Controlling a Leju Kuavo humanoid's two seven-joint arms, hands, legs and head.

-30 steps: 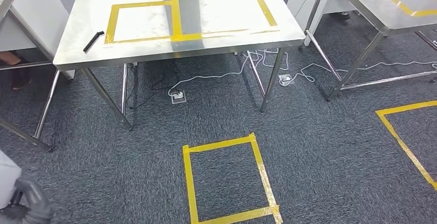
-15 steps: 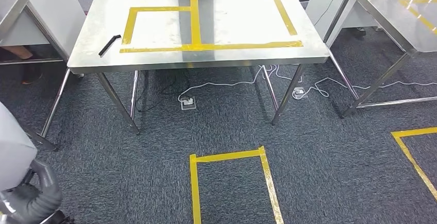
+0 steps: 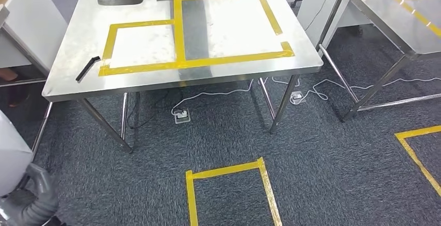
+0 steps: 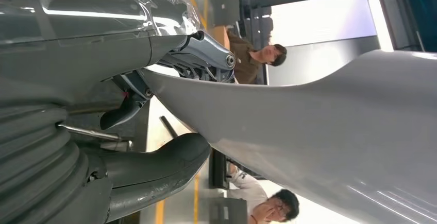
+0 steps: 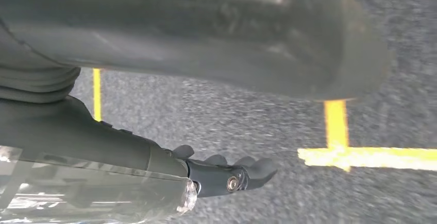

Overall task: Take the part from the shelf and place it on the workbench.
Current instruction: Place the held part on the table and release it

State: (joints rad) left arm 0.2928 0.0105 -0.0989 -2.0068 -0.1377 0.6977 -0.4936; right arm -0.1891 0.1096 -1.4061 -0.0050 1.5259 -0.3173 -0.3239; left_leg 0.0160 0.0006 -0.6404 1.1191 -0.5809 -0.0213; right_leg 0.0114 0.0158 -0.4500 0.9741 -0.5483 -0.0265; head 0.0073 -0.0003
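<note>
Left robot hand (image 4: 154,131) clasping grey part (image 4: 309,131); right robot hand (image 5: 227,175) hanging emptily, fingers loose; table (image 3: 62,75) facing robot for drop-off.

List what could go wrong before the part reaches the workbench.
The large grey part is held at one edge by the left robot hand alone; it could slip.
A black bar lies beside the taped rectangle on the workbench; the part may land on it.
Cables and a floor socket under the workbench could snag a foot.
</note>
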